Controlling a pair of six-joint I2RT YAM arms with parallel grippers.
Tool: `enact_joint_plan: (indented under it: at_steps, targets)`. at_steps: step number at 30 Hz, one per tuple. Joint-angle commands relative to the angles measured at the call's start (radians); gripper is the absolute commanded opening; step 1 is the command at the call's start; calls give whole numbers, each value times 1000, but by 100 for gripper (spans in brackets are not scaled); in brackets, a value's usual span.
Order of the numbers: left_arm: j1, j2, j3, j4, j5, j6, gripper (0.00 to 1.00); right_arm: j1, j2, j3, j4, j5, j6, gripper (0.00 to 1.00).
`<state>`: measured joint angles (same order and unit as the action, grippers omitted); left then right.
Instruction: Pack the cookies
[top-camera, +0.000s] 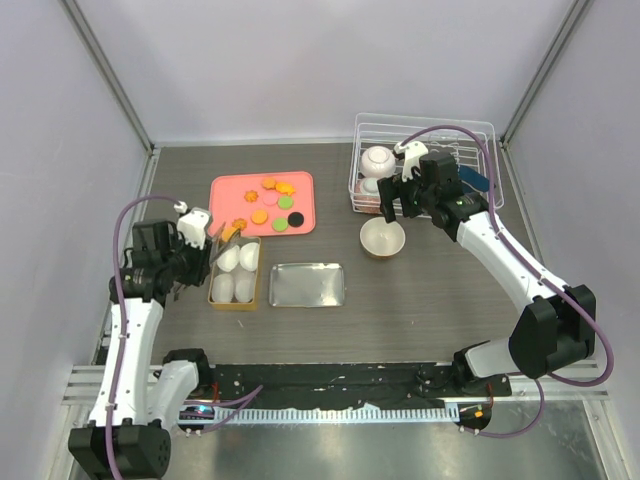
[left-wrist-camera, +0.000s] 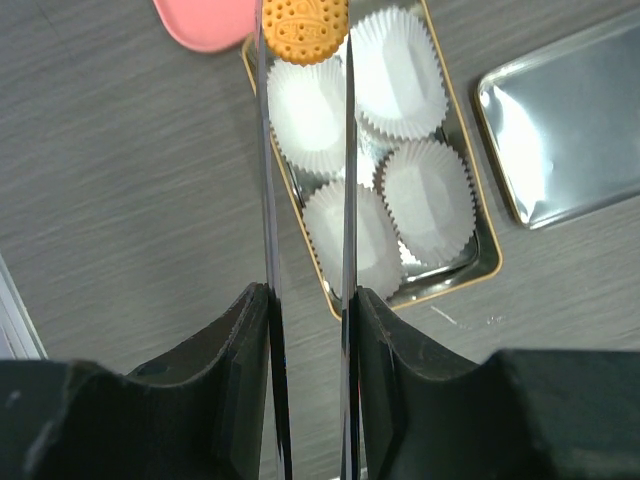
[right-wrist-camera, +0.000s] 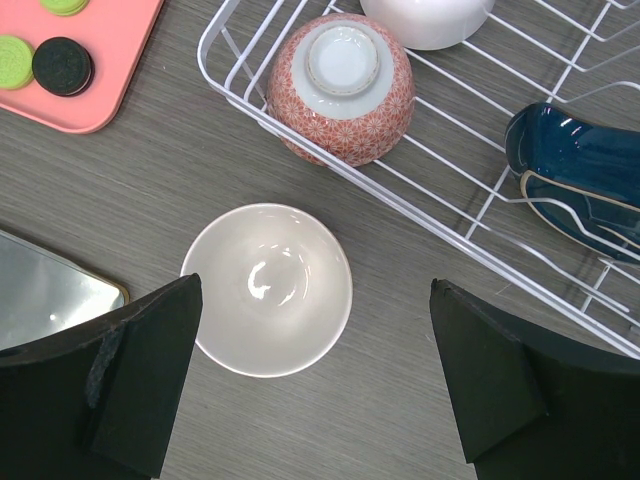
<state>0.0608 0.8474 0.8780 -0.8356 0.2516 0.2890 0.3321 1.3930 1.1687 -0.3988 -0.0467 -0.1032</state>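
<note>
Several cookies (top-camera: 272, 200), mostly orange with green, pink and one black (right-wrist-camera: 62, 66), lie on the pink tray (top-camera: 230, 195). My left gripper (left-wrist-camera: 310, 300) is shut on thin metal tongs (left-wrist-camera: 265, 200). The tongs' tips pinch an orange cookie (left-wrist-camera: 305, 30) over the far end of the gold-rimmed tin (left-wrist-camera: 488, 262), which holds white paper cups (left-wrist-camera: 415, 190). In the top view the left gripper (top-camera: 200, 238) sits just left of that tin (top-camera: 212, 290). My right gripper (right-wrist-camera: 315, 290) hangs open above a white bowl (right-wrist-camera: 268, 288), holding nothing.
A steel tray (top-camera: 308, 285) lies right of the tin. The wire dish rack (top-camera: 425, 165) at the back right holds a red patterned bowl (right-wrist-camera: 340, 85), a white dish and a blue dish (right-wrist-camera: 575, 175). The right gripper (top-camera: 395, 200) is by the rack's front edge.
</note>
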Motion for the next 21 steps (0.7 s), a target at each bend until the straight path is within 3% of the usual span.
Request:
enact_joint_plan:
  at_steps: [1, 21]
  targets:
    - [-3, -39, -31, -17, -14, 42, 33, 4, -11, 34, 15, -8, -1, 100]
    - [-1, -85, -103, -31, -66, 84, 34, 4, 6, 34, 15, 1, -6, 100]
